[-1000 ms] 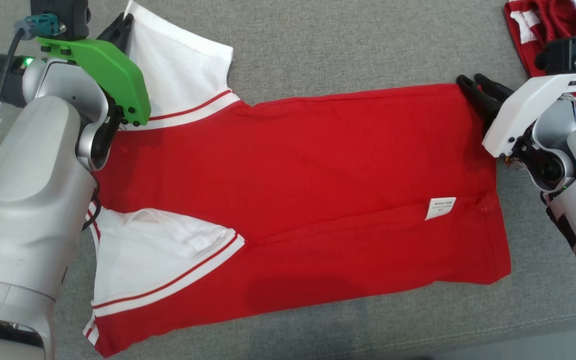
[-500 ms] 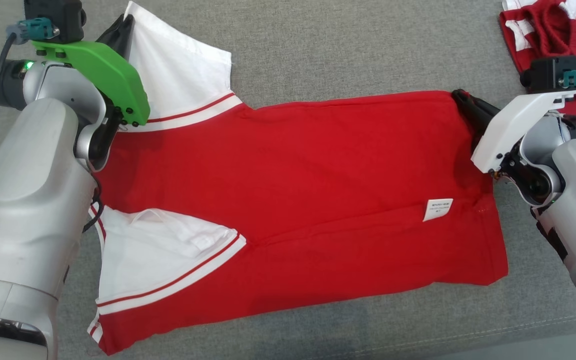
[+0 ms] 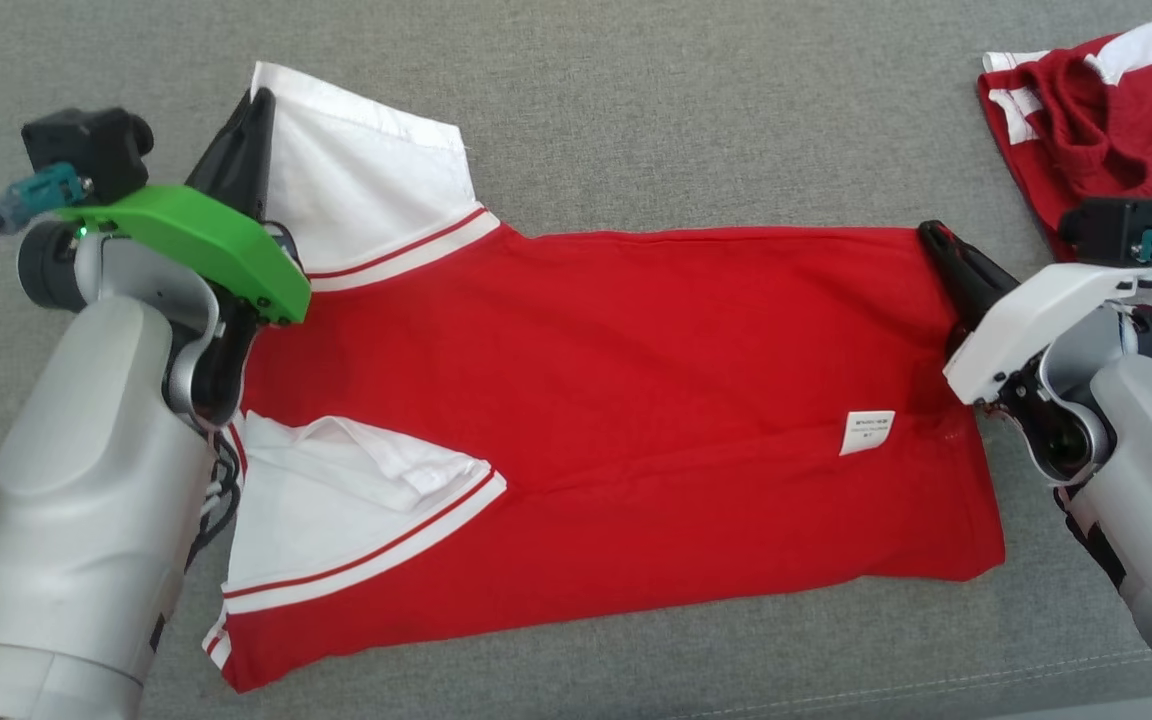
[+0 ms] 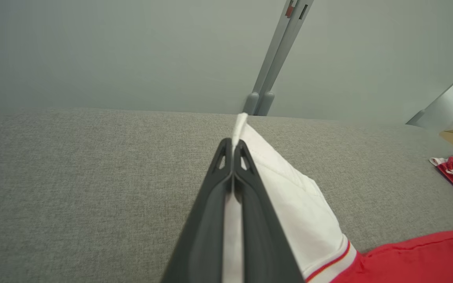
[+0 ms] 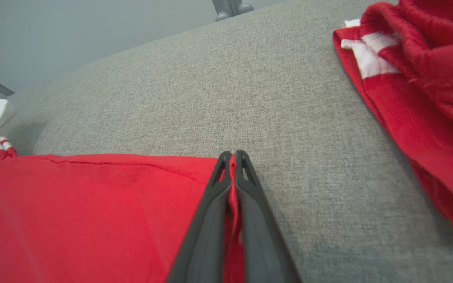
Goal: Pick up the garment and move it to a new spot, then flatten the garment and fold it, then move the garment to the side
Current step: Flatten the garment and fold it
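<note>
One white label (image 3: 867, 432) on the red shirt with white sleeves (image 3: 636, 400) bears print too small to read. The right gripper (image 5: 233, 155) is closed on the shirt's hem corner, and the left gripper (image 4: 232, 146) is closed on one white sleeve edge. The shirt lies on grey fabric (image 3: 636, 120), its far edge being lifted between them. Beyond the right jaws lies a second, crumpled red-and-white garment (image 3: 1106, 130).

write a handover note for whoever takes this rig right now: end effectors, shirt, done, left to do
Left end effector: shut on the edge of the far white sleeve.
Right end effector: shut on the far hem corner of the red shirt.
The shirt lies spread out on the grey surface, its far edge being lifted; a second red garment sits bunched at far right.
Done: laid out, both far corners gripped.
Left: fold it, then move it aside.
</note>
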`<state>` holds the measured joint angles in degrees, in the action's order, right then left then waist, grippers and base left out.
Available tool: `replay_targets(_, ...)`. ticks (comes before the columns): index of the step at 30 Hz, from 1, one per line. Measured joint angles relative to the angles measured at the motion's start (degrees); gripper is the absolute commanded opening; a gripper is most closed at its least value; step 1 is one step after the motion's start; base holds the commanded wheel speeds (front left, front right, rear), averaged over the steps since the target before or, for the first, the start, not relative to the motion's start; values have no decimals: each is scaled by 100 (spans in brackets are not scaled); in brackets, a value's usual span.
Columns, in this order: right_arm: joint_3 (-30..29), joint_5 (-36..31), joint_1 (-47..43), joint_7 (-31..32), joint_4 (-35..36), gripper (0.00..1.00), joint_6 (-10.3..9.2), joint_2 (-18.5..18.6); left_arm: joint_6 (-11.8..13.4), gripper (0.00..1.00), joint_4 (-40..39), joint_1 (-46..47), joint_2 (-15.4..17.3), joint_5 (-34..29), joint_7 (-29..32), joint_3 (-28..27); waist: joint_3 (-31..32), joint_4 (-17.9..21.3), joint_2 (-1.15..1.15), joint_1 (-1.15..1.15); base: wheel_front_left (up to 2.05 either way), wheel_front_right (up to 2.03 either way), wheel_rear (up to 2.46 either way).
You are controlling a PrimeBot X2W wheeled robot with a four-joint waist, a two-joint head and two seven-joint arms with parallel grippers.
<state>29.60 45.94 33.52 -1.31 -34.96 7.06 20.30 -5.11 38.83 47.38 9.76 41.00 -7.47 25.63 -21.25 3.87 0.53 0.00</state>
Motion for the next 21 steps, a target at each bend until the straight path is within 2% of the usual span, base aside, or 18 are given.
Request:
replay_targets(7,-52,-27,-502,-768,64,0,0,133,-49,0,-318,-971,-10,107,-508,-1,364,-166,0,0,0,0,0)
replay_targets(12,-57,-120,-946,-1273,111,0,0,140,-51,0,-645,-1660,-4,182,-622,-121,683,-293,0,0,0,0,0)
replay_targets(21,-153,-78,-1832,-1284,183,0,0,74,-4,0,-1291,-2904,2,478,-620,-215,1222,-511,0,0,0,0,0)
